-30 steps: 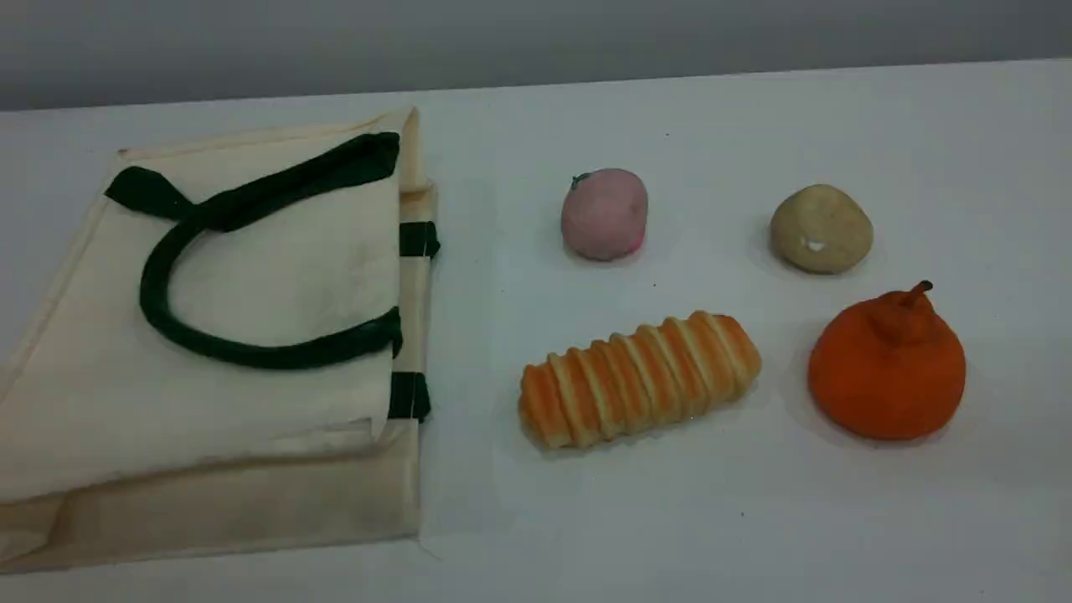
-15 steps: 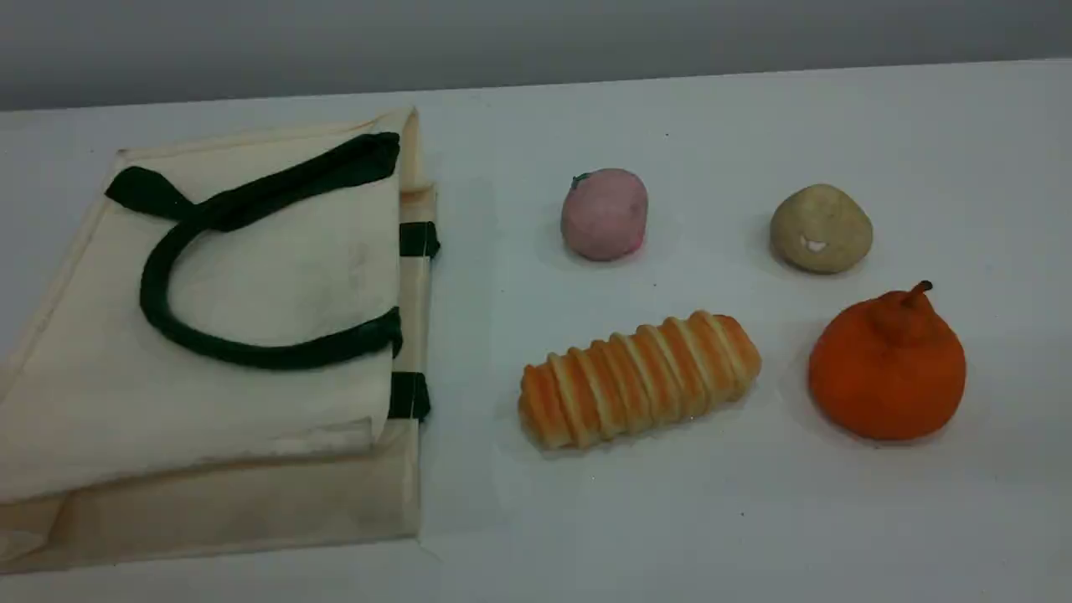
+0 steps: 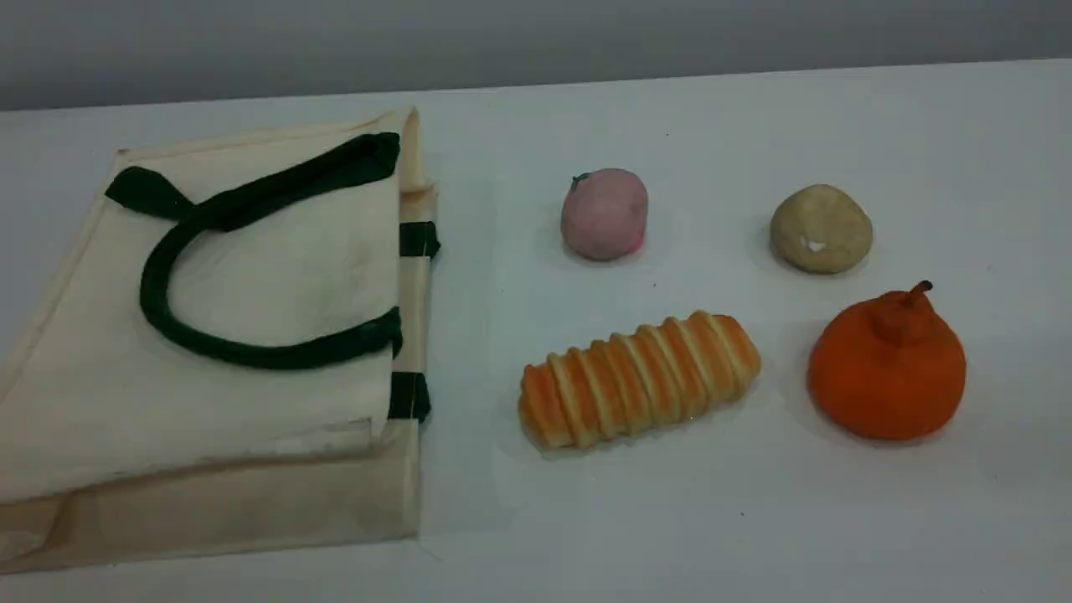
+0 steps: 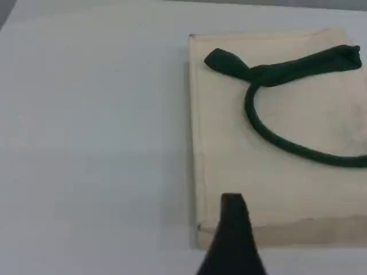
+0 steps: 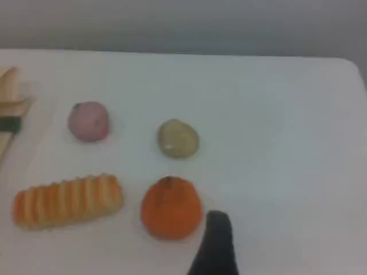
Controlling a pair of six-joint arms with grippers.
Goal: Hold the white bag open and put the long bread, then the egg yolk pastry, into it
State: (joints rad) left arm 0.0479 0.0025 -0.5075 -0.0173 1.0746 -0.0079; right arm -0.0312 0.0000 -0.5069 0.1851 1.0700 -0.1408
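The white bag [image 3: 251, 276] lies flat and closed on the table's left side, its dark green handle [image 3: 251, 356] looped on top. The long bread [image 3: 641, 377] rests right of it, and the egg yolk pastry [image 3: 821, 228] sits farther back right. Neither arm shows in the scene view. In the left wrist view one dark fingertip [image 4: 233, 209] hangs over the near left corner of the bag [image 4: 229, 143], holding nothing. In the right wrist view a fingertip [image 5: 218, 226] hovers just right of the orange fruit, with the bread [image 5: 67, 200] and pastry [image 5: 178, 138] ahead of it; it holds nothing.
A pink round ball [image 3: 605, 213] sits behind the bread. An orange pear-shaped fruit [image 3: 886, 368] with a stem stands right of the bread and in front of the pastry. The white table [image 3: 670, 519] ends at a grey wall at the back.
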